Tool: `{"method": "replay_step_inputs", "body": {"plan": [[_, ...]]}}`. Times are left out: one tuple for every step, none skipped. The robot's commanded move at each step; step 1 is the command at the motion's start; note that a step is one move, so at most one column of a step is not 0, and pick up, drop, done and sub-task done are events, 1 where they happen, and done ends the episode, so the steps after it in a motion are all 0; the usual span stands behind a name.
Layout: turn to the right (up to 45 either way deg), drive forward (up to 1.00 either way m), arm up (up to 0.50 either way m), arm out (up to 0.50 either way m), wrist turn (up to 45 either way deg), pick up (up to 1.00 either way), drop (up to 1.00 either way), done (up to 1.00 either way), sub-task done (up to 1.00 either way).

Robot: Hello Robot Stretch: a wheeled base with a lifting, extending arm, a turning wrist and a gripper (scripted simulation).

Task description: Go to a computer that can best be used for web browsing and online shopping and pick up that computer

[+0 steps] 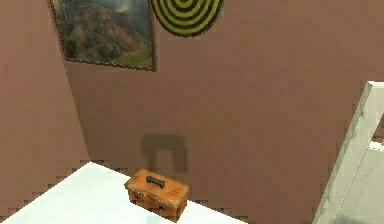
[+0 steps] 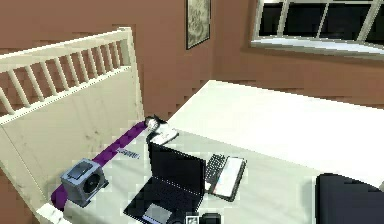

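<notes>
Tool (image 2: 204,218) near one open laptop (image 2: 172,186); one orange box (image 1: 157,193).

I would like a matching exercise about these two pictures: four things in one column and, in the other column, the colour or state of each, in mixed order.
Things:
1. laptop
2. box with handle
3. round wall disc
4. window

Colour or state:
A. orange
B. yellow with dark rings
C. black, lid open
D. pale frame, dark panes

Pairs: 1-C, 2-A, 3-B, 4-D
</notes>
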Motion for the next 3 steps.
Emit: {"method": "replay_step_inputs", "body": {"plan": [[0.0, 0.00, 0.00, 0.00, 45.0, 0.00, 0.00, 0.00, 0.00], [0.0, 0.00, 0.00, 0.00, 45.0, 0.00, 0.00, 0.00, 0.00], [0.0, 0.00, 0.00, 0.00, 45.0, 0.00, 0.00, 0.00, 0.00]]}}
